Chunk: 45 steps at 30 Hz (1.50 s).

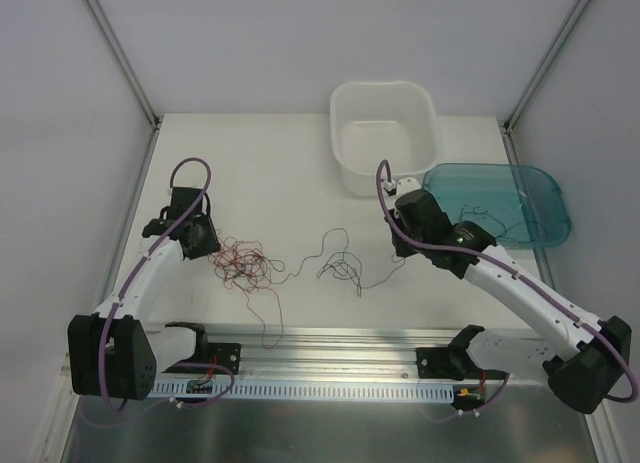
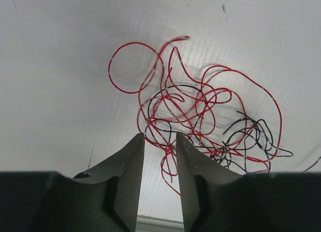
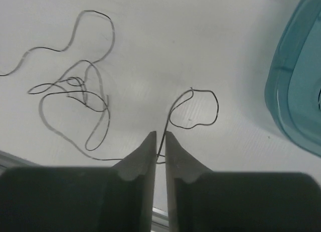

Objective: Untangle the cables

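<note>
A tangle of thin red and black cables lies on the white table at the left. In the left wrist view the tangle spreads just ahead of my fingertips. My left gripper is open, with a red loop lying between its tips, not gripped. A separate loose black cable curls at the table's middle. My right gripper is slightly open over one end of this black cable, whose strand runs up between the jaws and loops ahead.
A white tub stands at the back, behind the right arm. A teal plastic bin stands to the right of it, with a thin dark strand in it. A metal rail runs along the near edge.
</note>
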### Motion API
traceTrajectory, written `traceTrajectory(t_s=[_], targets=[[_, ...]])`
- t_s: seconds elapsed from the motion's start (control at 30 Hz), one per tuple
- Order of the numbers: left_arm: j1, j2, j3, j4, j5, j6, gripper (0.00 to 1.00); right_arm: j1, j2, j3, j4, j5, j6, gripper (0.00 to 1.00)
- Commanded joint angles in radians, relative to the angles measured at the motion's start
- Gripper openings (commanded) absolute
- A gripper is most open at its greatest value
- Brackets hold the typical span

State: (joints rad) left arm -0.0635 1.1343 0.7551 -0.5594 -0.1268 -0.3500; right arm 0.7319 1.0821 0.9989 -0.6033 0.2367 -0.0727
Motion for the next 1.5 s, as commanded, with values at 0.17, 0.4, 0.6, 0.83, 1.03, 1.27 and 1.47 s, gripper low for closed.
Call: traceTrajectory(t_s=[0.17, 0.4, 0.6, 0.83, 1.03, 1.27, 1.47], targets=[[0.002, -0.109, 0.03, 0.026, 0.245, 0.048, 0.8, -0.009, -0.014, -0.042, -0.076, 0.093, 0.206, 0.51], [-0.169, -0.173, 0.121, 0.032, 0.345, 0.022, 0.9, 0.033, -0.108, -0.086, 0.046, -0.079, 0.293, 0.84], [-0.452, 0.001, 0.202, 0.088, 0.242, 0.031, 0.87, 0.098, -0.068, -0.157, 0.184, -0.132, 0.355, 0.85], [-0.607, 0.297, 0.378, 0.189, 0.182, 0.203, 0.82, 0.127, -0.099, -0.284, 0.315, -0.151, 0.386, 0.82], [-0.639, 0.566, 0.504, 0.266, 0.204, 0.316, 0.79, 0.147, -0.145, -0.351, 0.385, -0.137, 0.392, 0.82], [-0.656, 0.737, 0.635, 0.282, 0.275, 0.434, 0.72, 0.152, -0.201, -0.365, 0.372, -0.096, 0.36, 0.82], [-0.677, 0.791, 0.648, 0.28, 0.329, 0.496, 0.65, 0.15, -0.223, -0.387, 0.365, -0.088, 0.349, 0.83]])
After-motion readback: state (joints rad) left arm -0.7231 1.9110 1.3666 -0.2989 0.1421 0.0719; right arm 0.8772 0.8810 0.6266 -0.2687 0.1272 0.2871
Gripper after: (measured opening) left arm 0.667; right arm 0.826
